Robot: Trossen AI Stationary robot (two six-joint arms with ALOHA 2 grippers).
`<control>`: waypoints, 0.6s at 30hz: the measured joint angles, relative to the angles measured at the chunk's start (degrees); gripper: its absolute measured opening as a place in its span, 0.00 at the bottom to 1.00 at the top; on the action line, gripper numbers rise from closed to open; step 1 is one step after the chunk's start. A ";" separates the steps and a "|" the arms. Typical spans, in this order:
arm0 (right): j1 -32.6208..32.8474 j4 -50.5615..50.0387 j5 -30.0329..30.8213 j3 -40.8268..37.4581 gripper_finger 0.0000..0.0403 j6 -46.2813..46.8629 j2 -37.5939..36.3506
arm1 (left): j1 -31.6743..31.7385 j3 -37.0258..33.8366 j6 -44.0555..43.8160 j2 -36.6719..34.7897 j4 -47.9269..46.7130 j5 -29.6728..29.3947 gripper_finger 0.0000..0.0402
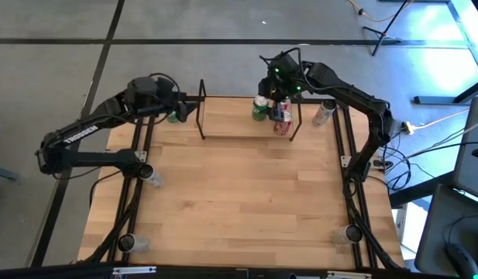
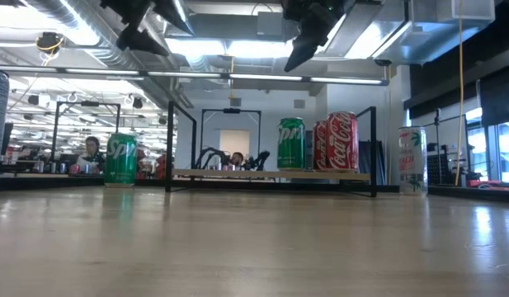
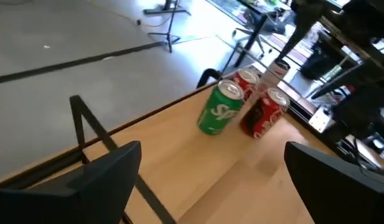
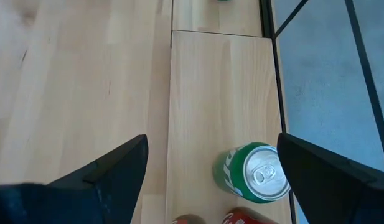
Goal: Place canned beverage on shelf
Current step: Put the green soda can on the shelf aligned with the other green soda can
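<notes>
Canned beverage, a green can [image 1: 175,116], stands upright on the tabletop [image 1: 239,201] just beside the shelf's [image 1: 246,122] left frame, directly under my left end effector [image 1: 170,108].

High view: right end effector [image 1: 283,87] hangs above shelved cans.

Low view: green can off shelf; room behind busy.

Wrist views: both end effectors spread wide, empty.

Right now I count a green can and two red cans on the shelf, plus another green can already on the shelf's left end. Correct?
Not quite. The second green can stands on the tabletop, outside the shelf's left frame, as the low view shows. The green can and two red cans are on the shelf.
</notes>
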 joint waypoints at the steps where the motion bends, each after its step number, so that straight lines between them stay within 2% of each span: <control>1: 0.00 0.10 0.00 -0.02 0.85 0.20 0.00 | 0.08 0.00 -1.10 0.41 0.05 -1.71 0.97; 3: 0.00 0.22 0.02 -0.02 0.85 1.02 0.00 | 1.20 0.20 -1.88 1.61 -0.58 -4.94 0.97; 6: 0.00 0.26 0.02 -0.02 0.85 1.28 0.00 | 4.26 3.52 -2.51 4.60 -4.46 -6.19 0.97; 9: 0.00 0.23 0.02 -0.02 0.85 1.32 0.00 | 7.27 8.18 -2.60 9.46 -13.30 -6.27 0.97; 13: -0.01 -0.41 0.02 -0.02 0.85 2.00 0.00 | 11.12 12.99 -2.66 15.16 -24.79 -10.15 0.97; 15: 0.00 -0.56 0.02 -0.02 0.85 2.65 0.00 | 13.40 14.08 -2.86 17.22 -28.39 -12.04 0.97; 18: 0.00 -0.58 0.01 -0.02 0.85 3.14 0.00 | 16.51 14.14 -3.01 19.97 -31.19 -11.55 0.97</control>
